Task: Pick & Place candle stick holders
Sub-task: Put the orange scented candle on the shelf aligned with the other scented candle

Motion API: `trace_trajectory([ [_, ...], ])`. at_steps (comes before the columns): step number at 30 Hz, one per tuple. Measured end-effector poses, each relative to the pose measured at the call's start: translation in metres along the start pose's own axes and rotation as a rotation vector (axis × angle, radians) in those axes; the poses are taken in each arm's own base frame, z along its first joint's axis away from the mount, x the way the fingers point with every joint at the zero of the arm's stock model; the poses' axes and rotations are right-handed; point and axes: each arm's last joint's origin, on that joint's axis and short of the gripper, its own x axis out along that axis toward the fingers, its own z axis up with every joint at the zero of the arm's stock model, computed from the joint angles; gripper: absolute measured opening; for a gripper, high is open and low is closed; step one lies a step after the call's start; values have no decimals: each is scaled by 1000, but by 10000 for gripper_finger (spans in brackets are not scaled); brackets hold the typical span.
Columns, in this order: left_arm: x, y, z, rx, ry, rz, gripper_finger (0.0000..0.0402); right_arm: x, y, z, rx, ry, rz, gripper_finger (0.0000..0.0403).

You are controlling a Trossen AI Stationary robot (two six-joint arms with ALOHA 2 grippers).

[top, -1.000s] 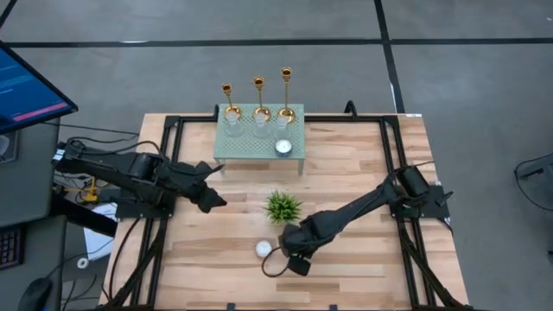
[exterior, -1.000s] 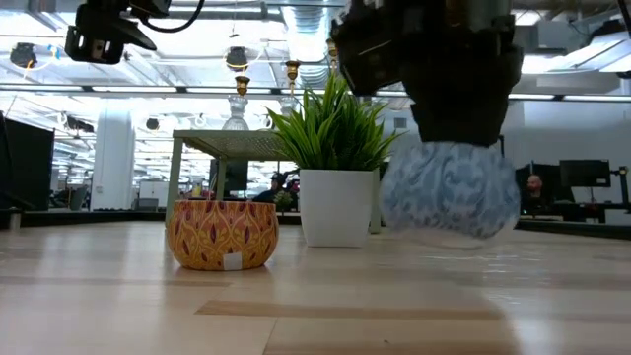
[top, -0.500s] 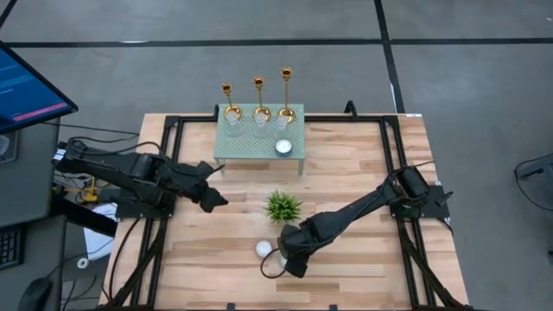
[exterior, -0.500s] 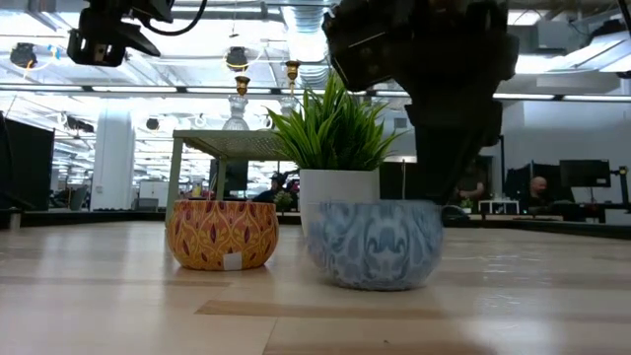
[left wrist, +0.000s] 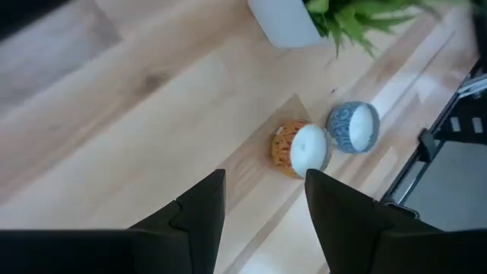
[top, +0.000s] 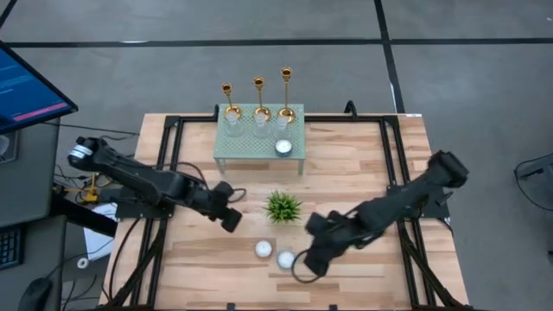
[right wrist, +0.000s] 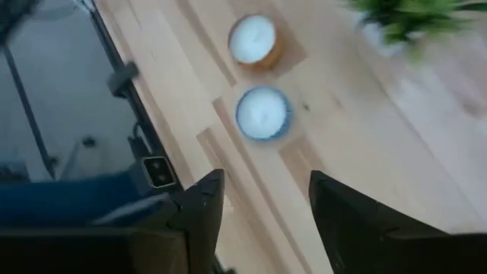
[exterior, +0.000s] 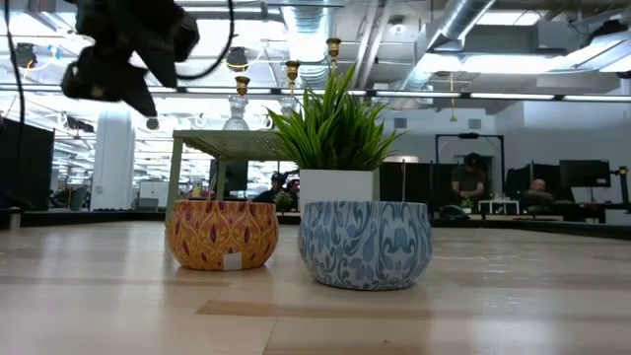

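Observation:
Three gold candle stick holders [top: 258, 97] stand upright by their round bases along the far edge of a small green table [top: 246, 147]; their tops show in the low view [exterior: 289, 71]. My left gripper [top: 232, 220] is open, above the wood left of the plant. My right gripper [top: 304, 259] is open and empty, just right of a blue patterned candle cup [top: 285, 257] that sits on the table. An orange patterned candle cup [top: 263, 250] sits beside it.
A potted green plant [top: 282, 207] stands mid-table, behind the two cups [exterior: 365, 244]. Clear glass cups [top: 233, 126] and a white tealight [top: 282, 147] sit on the green table. Black frame rails run along both table sides. A monitor [top: 26, 82] stands at far left.
My right gripper has set the blue cup down on the table beside the orange cup, let go of it, and lifted up. My left gripper has moved toward the plant and the near edge.

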Motion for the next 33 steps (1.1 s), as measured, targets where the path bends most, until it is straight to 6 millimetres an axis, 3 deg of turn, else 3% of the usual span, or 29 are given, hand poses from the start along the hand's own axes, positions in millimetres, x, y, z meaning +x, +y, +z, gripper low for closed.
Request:
trace_trajectory([
  [3, 21, -10, -1, -12, -2, -31, 182, -30, -3, -16, 40, -55, -26, 178],
  [9, 52, -18, -3, -47, 33, -57, 164, -64, -15, -42, 43, -222, -154, 158],
  [12, 62, -17, -6, -44, 87, -40, 149, -84, -32, -46, -4, -343, -266, 149],
  [15, 65, -17, -7, -42, 112, -40, 137, -121, -54, -41, -55, -445, -275, 140],
  [20, 65, -17, -5, -42, 87, -45, 124, -190, -94, -29, -213, -616, -159, 128],
  [25, 65, -18, -5, -42, 62, -45, 115, -254, -153, -28, -280, -762, -21, 104],
  [29, 65, -18, -4, -42, 46, -46, 110, -294, -194, -32, -338, -884, 127, 72],
  [33, 66, -19, -2, -46, 38, -58, 108, -318, -219, -38, -475, -1044, 338, 28],
])
